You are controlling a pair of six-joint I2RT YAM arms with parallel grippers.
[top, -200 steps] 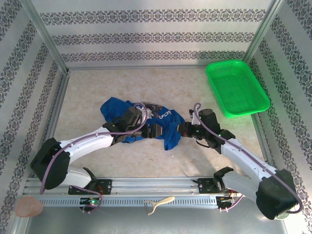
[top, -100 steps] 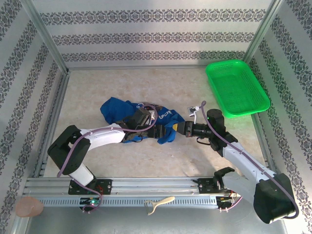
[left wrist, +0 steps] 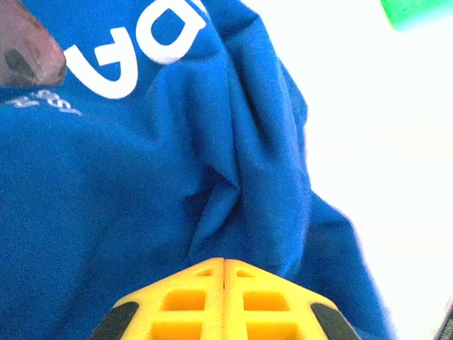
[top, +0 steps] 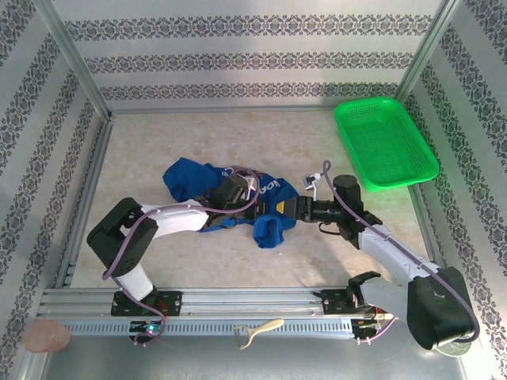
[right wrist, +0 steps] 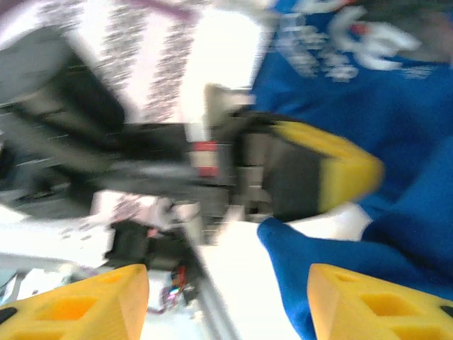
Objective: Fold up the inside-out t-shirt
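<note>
The royal-blue t-shirt (top: 186, 178) lies crumpled in the middle of the table, white lettering (left wrist: 148, 42) facing up. A lump of it (top: 268, 231) sags toward the front. My left gripper (top: 267, 210) reaches in from the left. Its yellow fingers (left wrist: 191, 297) are pressed together at the tips (left wrist: 224, 264), where puckered folds of the t-shirt (left wrist: 248, 177) converge. My right gripper (top: 290, 209) faces it from the right, almost tip to tip. It (right wrist: 228, 301) stands open, with blue cloth (right wrist: 340, 255) lying by its right finger (right wrist: 375, 304).
A green mesh basket (top: 386, 142) sits at the back right. Patterned walls close the table on three sides. A metal rail (top: 238, 305) runs along the front edge. A pink object (top: 47, 336) and a cream one (top: 257, 331) lie before it.
My left gripper shut on the shirt's fold. My right gripper opened and let go. The released cloth dropped a little toward the front.
</note>
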